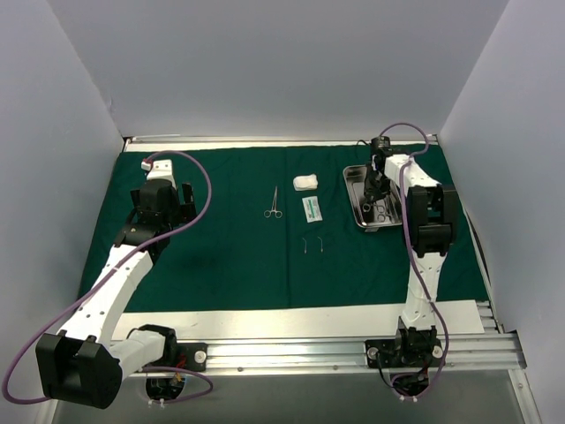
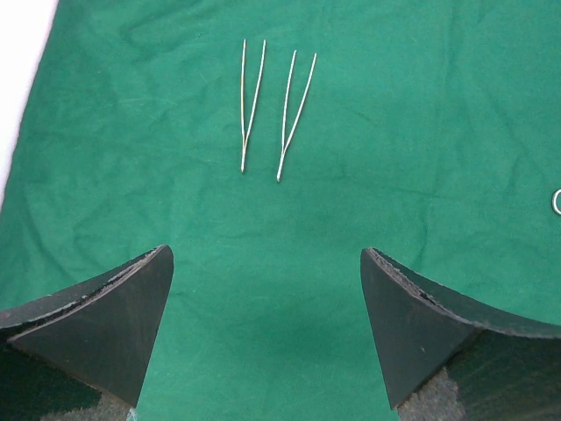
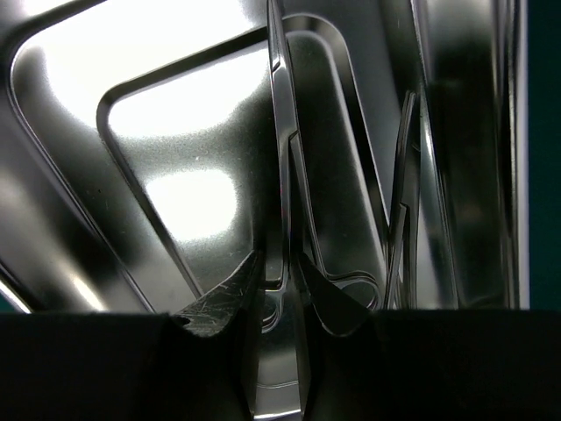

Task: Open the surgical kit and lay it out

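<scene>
Two instruments (image 3: 282, 158) lie in the tray (image 3: 166, 105), right gripper (image 3: 280, 285) pinching one.

the cloth drape (image 2: 421, 105) is matt and creased, the metal tweezers (image 2: 244, 156) shiny, the steel tray (image 3: 175, 105) mirror-glossy.

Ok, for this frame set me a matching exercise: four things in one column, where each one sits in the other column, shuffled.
Things:
1. gauze wad
2. tweezers
3. scissor-like instrument
4. right gripper

Places:
A. closed on the tray instrument inside the steel tray
B. just left of the white-green packet
C. beyond the packet, left of the tray
D. a pair side by side on the green drape

Pairs: 1-C, 2-D, 3-B, 4-A
</scene>
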